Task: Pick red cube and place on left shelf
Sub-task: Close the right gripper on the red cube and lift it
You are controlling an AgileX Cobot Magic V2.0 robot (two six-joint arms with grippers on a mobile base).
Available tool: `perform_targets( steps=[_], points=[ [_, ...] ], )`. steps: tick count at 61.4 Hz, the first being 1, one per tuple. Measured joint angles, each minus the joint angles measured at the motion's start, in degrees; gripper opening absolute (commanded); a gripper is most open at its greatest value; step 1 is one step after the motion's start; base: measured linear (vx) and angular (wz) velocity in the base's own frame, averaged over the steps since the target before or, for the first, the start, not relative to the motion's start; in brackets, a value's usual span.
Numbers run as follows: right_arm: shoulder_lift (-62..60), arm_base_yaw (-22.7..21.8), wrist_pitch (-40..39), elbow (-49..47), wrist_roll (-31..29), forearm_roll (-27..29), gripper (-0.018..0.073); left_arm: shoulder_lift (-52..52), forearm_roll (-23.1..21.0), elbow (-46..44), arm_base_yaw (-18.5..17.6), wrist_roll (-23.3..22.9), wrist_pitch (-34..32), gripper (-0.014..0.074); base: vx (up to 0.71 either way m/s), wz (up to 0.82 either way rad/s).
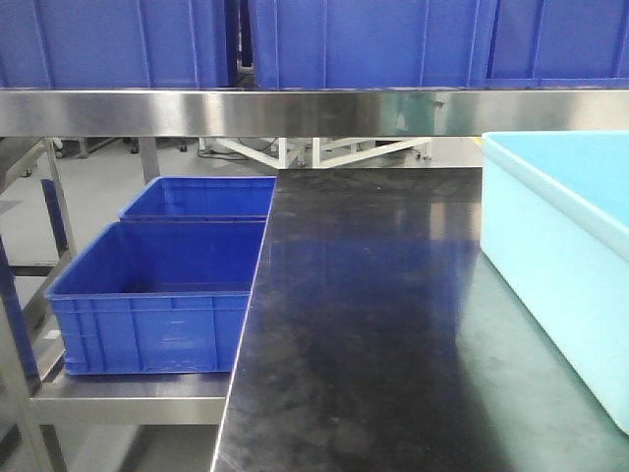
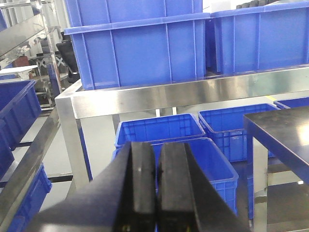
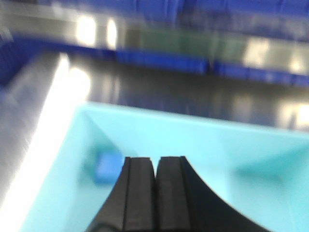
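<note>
Red cube: place cannot be told. Left claw (image 2: pixel 155 183) and right claw (image 3: pixel 154 193) are pressed together, empty. A turquoise bin (image 1: pixel 550 265) at the right of the desk (image 1: pixel 373 324) holds a blue block (image 3: pixel 107 167); farther off, the left shelf (image 1: pixel 246 111) carries blue crates (image 1: pixel 157 295).

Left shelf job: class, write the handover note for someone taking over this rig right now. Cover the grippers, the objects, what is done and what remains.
Left gripper: shut, empty, facing the left shelf and its blue crates.
Right gripper: shut, empty, over the light blue bin on the black table; this view is blurred.
Red cube: not visible in any view. A small blue block lies in the bin.
Done: nothing visible; no cube seen held or on the shelf.
Left: find the cube, grasp it, place it on the left shelf.
</note>
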Motion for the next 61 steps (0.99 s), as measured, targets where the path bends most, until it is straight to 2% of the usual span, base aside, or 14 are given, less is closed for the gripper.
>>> perform_targets(
  steps=[3,6,13,18,32,51,61],
  points=[
    [1.96,0.0,2.61,-1.07,0.0,-1.55,0.0121,0.0,0.0,0.0,0.0,0.0,0.0,0.0106,0.0,0.0],
    [3.62,0.0,4.23,-1.58,0.0,-2.83,0.0204,0.0,0.0,0.0,0.0,0.0,0.0,0.0106,0.04,0.24],
    [6.36,0.0,5.25,-1.8,0.0,-3.87,0.0465,0.0,0.0,0.0,0.0,0.0,0.0,0.0106,0.01,0.04],
    [7.87,0.0,5.25,-1.89,0.0,-4.01,0.0579,0.0,0.0,0.0,0.0,0.0,0.0,0.0106,0.0,0.0],
    [10.83,-0.38,5.14,-2.02,0.48,-4.14,0.058,0.0,0.0,0.0,0.0,0.0,0.0,0.0106,0.0,0.0],
    [13.52,-9.15,6.38,-2.02,2.36,-3.99,0.058,0.0,0.0,0.0,0.0,0.0,0.0,0.0106,0.01,-0.06],
    [16.62,-9.95,7.42,-2.02,2.63,-3.11,0.058,0.0,0.0,0.0,0.0,0.0,0.0,0.0106,-0.02,0.1]
  ],
)
